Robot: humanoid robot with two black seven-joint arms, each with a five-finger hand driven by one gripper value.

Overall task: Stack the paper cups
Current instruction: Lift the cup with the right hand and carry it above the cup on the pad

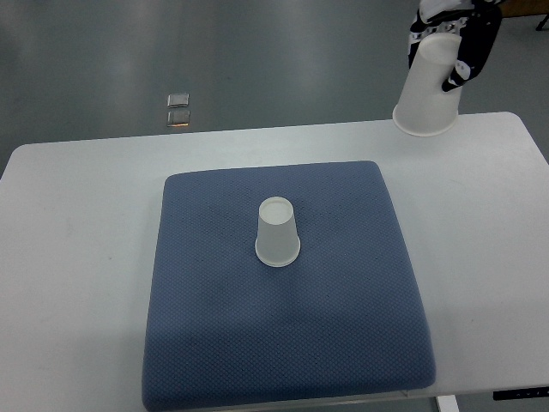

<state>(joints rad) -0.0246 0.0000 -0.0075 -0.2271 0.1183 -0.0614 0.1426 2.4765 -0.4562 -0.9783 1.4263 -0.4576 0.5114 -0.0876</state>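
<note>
At the top right of the frame, the right hand [455, 39] grips a cup [426, 94] upside down above the tabletop [77, 223]. Another cup [277, 232] sits upside down mid-pad [283, 343].

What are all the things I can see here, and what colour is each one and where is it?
paper cups: two, white, both upside down; one stands in the middle of the pad, the other is held up over the table's far right edge
pad: one, dark blue, lies in the middle of the table
table: one, white, fills most of the picture
floor: grey, beyond the table's far edge
small shiny squares: two, pale, on the floor beyond the table, to the left
right hand: one, black and white, top right, its fingers wrapped around the raised cup
left hand: not in the picture
</note>
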